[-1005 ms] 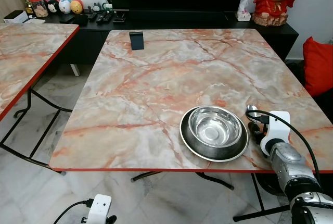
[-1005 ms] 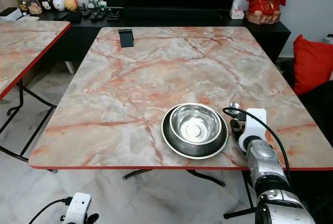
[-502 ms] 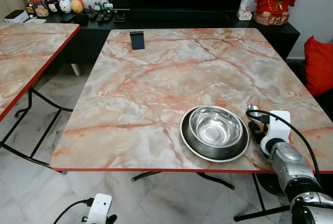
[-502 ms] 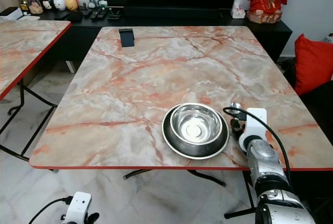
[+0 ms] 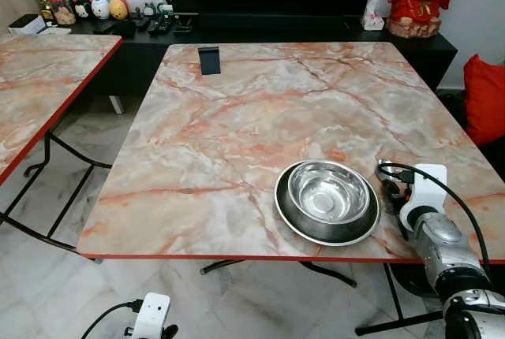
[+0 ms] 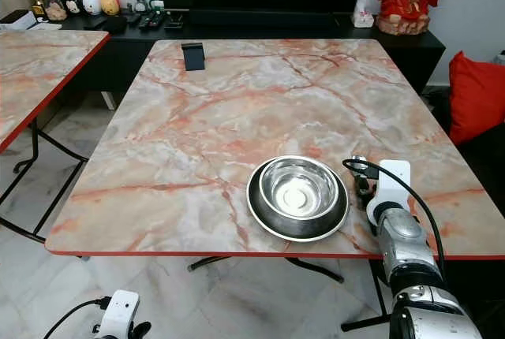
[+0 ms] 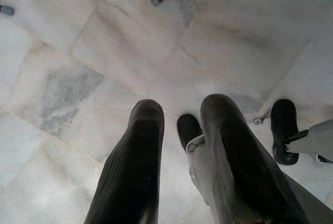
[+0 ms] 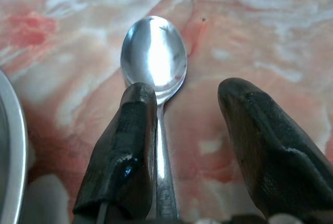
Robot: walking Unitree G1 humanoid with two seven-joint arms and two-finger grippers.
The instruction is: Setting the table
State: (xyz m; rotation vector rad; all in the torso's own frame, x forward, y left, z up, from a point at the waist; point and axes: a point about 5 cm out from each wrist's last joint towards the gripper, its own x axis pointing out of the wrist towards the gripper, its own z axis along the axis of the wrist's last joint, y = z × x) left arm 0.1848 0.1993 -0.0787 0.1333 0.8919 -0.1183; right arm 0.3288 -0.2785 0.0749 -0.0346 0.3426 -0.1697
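Beside bowl [image 5: 327, 200], right hand [image 8: 190, 151] open, straddling spoon [image 8: 156, 78].

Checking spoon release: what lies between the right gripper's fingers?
In the right wrist view, the spoon lies on the table between the right gripper fingers, handle against one finger.

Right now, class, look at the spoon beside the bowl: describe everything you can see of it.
The spoon is shiny silver metal, with an oval bowl facing up that reflects light, and a slim handle. It lies flat on the marble-patterned table, just right of the steel bowl on its dark plate. Its handle runs back between the open fingers of the right pincer, close against one finger; whether they touch cannot be told.
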